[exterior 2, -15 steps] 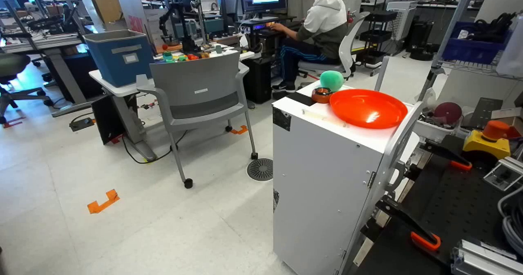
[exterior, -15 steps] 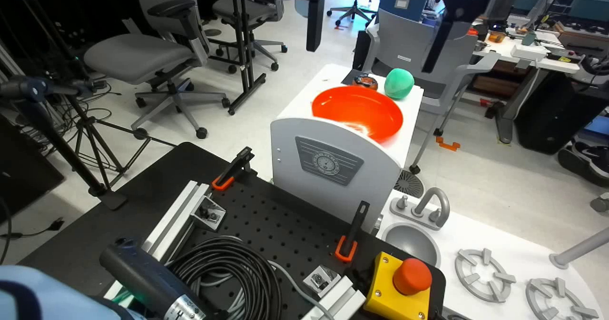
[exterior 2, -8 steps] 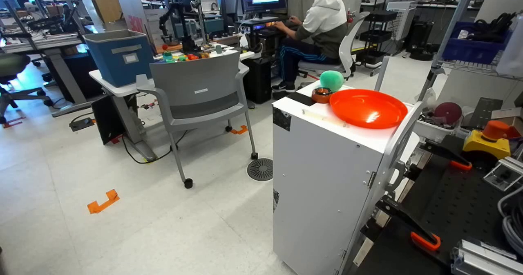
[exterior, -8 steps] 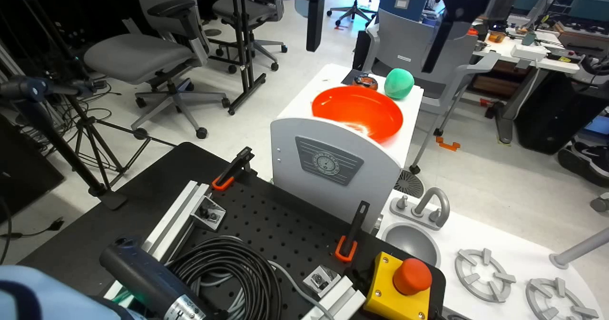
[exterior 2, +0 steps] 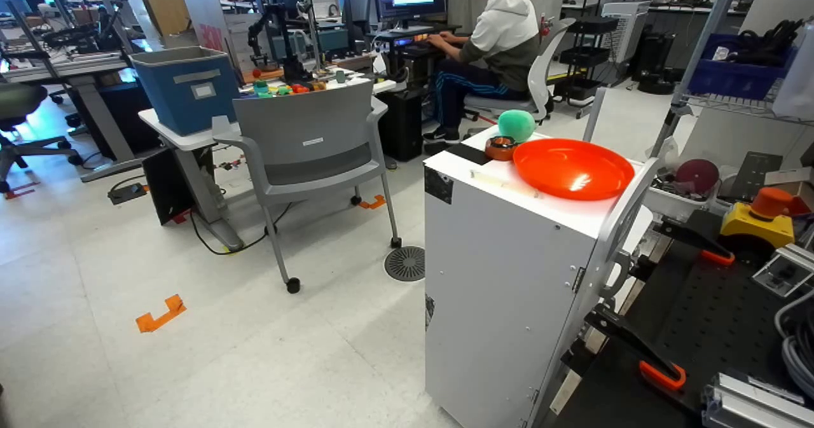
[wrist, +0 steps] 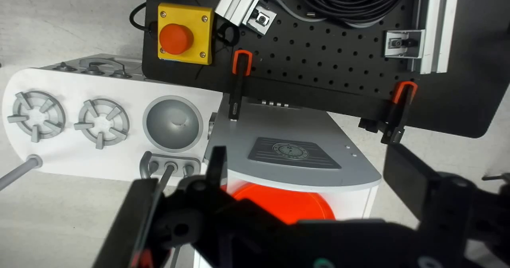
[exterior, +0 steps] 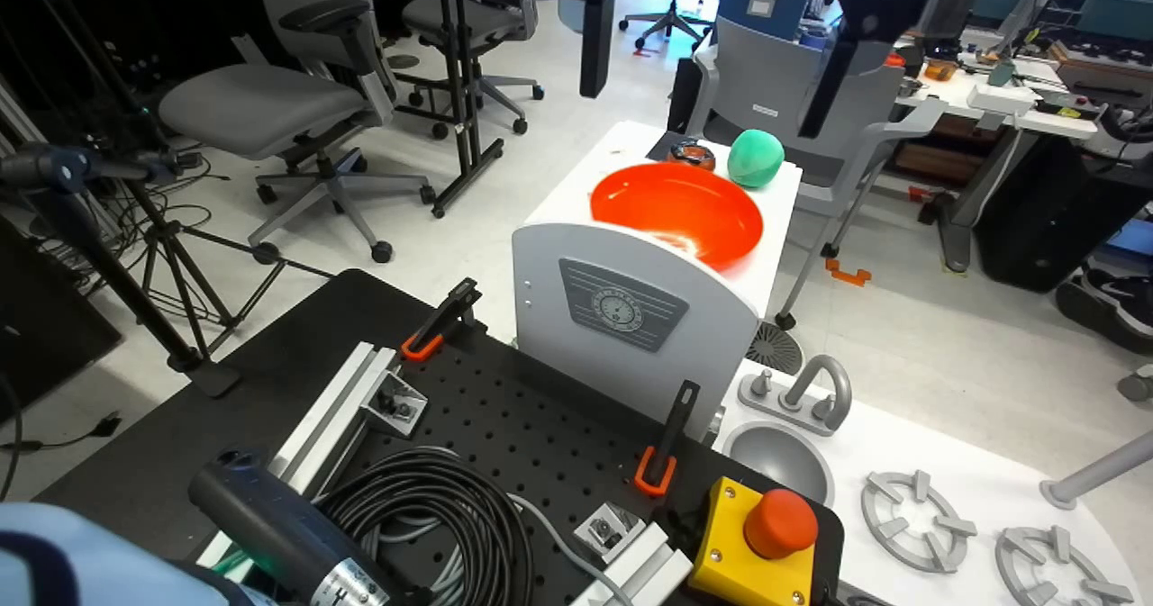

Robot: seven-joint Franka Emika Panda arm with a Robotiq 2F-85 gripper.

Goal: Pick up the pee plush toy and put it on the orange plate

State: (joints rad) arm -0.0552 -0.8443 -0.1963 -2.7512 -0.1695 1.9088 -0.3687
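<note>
Spread wide and empty, the end effector (exterior: 701, 113) hangs high — the green plush toy (exterior: 756, 158) lies lower, beyond the orange plate (exterior: 674, 203).

A lab: perforated bench (exterior: 540, 426), coiled cables (exterior: 495, 507), tripod (exterior: 165, 229)

There is one green ball (exterior: 756, 158), one orange plate (exterior: 676, 203), two clamps (wrist: 238, 84) and two burners (wrist: 100, 137).

Dangling the gripper (exterior: 699, 113) at top edge of an exterior view, pointing both fingers (exterior: 594, 52) downward, holding them wide apart. Showing up dark and blurred across the lower part of the wrist view.
</note>
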